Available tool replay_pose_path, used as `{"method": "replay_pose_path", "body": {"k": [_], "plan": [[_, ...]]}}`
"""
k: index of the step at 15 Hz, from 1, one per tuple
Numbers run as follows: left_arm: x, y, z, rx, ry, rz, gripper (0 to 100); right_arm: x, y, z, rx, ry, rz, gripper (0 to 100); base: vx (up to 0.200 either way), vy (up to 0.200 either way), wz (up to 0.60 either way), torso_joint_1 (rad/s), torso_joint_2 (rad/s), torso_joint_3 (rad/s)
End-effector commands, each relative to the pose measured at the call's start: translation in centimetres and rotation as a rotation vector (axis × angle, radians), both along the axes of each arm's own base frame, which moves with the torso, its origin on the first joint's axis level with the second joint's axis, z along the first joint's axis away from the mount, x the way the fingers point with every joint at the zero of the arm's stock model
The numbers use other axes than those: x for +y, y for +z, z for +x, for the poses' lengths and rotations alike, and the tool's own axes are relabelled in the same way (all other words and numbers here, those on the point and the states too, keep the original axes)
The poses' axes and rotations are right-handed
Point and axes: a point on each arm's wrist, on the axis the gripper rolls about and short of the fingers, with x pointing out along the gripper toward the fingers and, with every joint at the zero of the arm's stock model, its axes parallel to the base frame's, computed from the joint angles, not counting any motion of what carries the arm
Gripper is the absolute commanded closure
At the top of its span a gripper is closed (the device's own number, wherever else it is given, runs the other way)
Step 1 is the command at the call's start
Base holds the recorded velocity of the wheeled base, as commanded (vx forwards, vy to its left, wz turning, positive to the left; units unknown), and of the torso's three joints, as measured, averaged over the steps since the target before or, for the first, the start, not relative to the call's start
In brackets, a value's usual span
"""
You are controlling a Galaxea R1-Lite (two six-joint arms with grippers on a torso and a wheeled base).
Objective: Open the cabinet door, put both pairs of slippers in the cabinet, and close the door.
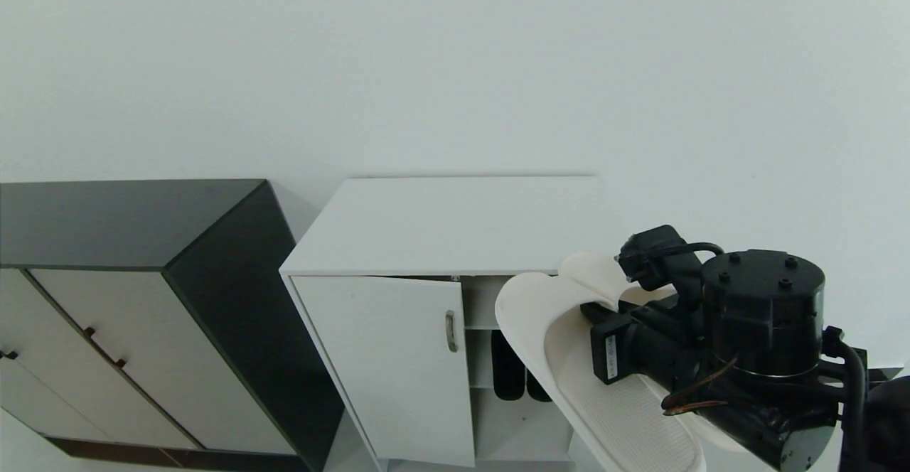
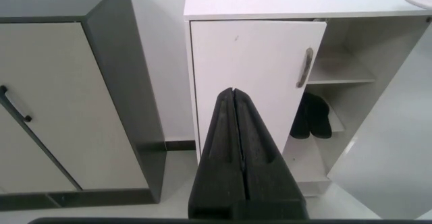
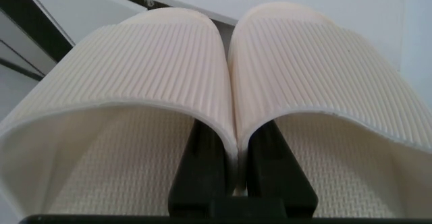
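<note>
Right gripper (image 3: 234, 160) had its fingers clamped on the cream slippers (image 1: 530, 308). That thin pinch could slip, or toes could snag the cabinet (image 1: 441, 223) shelf. Left gripper (image 2: 233, 99) had fingers closed, empty.

No legible text on any surface

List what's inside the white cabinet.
In the white cabinet, a black pair of slippers sits on the second shelf down, in the open right half. The left door hides the left half, and the held white slippers cover part of the opening.
</note>
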Motion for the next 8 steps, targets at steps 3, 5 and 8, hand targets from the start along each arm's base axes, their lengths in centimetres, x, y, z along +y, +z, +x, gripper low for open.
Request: {"method": "replay_pose_path", "body": {"k": [3, 5, 8], "plan": [[0.00, 0.00, 0.00, 0.000, 0.000, 0.001, 100, 0.17, -0.26, -0.17, 0.006, 0.008, -0.007, 100, 0.000, 0.000, 0.00, -0.072, 0.15, 0.086], [0.00, 0.00, 0.00, 0.000, 0.000, 0.001, 100, 0.18, -0.29, -0.22, 0.007, 0.008, -0.009, 100, 0.000, 0.000, 0.00, -0.161, 0.38, 0.208], [0.00, 0.00, 0.00, 0.000, 0.000, -0.001, 100, 0.19, -0.41, -0.26, 0.009, 0.010, -0.014, 100, 0.000, 0.000, 0.00, -0.224, 0.51, 0.289]]}}
